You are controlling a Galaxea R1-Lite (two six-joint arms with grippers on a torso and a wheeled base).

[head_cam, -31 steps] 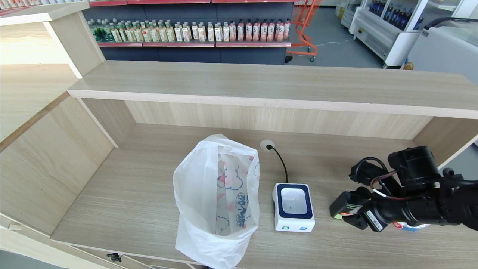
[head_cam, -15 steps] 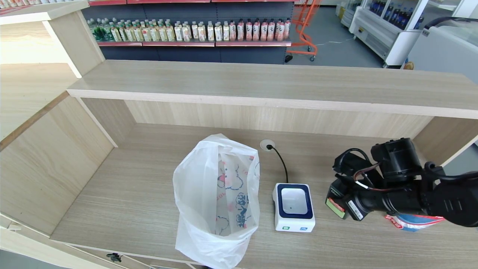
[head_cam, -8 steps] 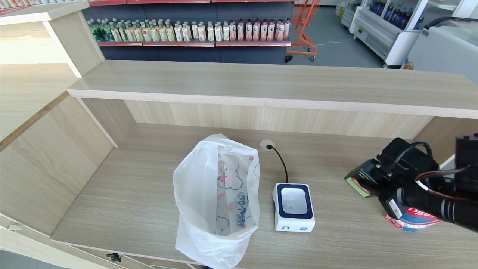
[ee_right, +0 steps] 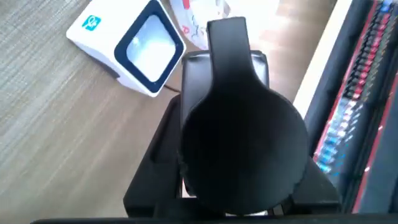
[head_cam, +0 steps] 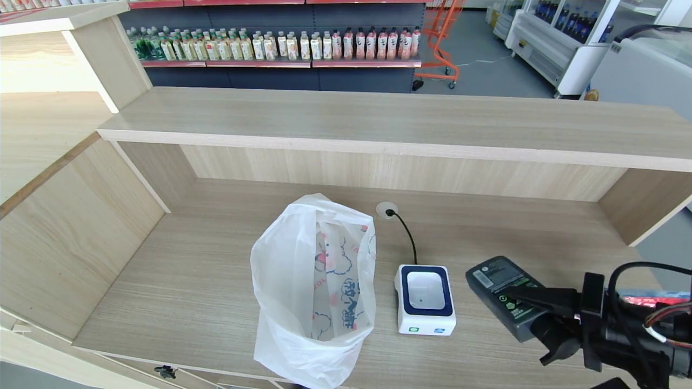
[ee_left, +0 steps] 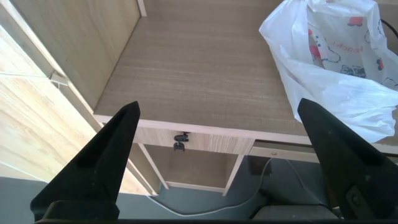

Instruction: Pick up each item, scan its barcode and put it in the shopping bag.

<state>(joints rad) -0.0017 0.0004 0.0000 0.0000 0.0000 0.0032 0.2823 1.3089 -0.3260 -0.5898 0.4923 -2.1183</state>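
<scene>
Right end effector [head_cam: 529, 323] grips the dark box [head_cam: 496, 283] beside the scanner [head_cam: 425, 300] (presumably presenting its barcode), left end effector [ee_left: 217, 111] spread wide

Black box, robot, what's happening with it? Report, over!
Right gripper: jaws shut on flat black labelled box, held beside white-and-blue scanner. Left gripper: jaws open, near white plastic shopping bag. Nothing between box and scanner.

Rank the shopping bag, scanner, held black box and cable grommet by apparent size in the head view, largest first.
1. shopping bag, clearly largest.
2-3. scanner and black box: much alike; the box is held up nearer the camera and partly covered, so unranked.
4. cable grommet, smallest.
</scene>
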